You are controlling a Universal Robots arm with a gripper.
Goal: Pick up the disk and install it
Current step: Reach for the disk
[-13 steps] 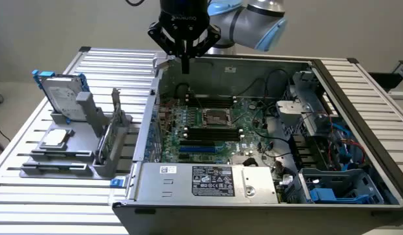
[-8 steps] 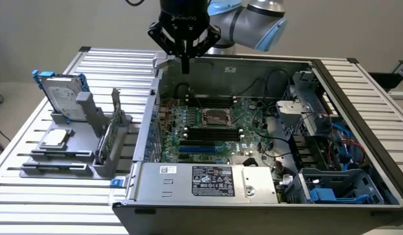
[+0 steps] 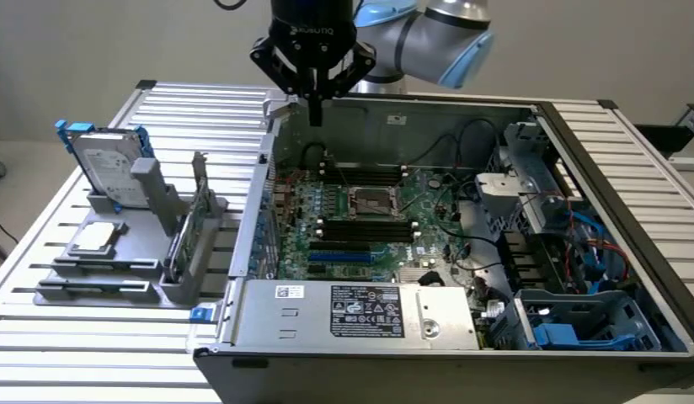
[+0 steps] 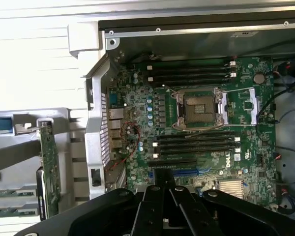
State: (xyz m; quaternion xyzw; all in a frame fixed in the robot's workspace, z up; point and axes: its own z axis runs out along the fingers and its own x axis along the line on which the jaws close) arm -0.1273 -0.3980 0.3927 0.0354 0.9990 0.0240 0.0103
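The slatted metal counter is taking up most of the scene, and the open case is lying on it with the side off, towards the exterior view's right. The arm is reaching in from behind the case. Inside, the motherboard is lying flat and showing its bare CPU socket between rows of black memory slots, and the power supply is sitting along the near edge of the case.

On the exterior view's left of the case, a grey rack is sitting on the counter. The disk is standing upright in the far end of that rack in its blue carrier, label face showing, with nothing touching it.

The end effector is hanging over the far corner of the case on the exterior view's left, pointing straight down. Its fingers are looking pressed together with nothing between them, and it's well apart from the disk.

A thin card is standing on edge in the rack's side nearest the case, and a small square chip is lying flat on the rack in front of the disk.
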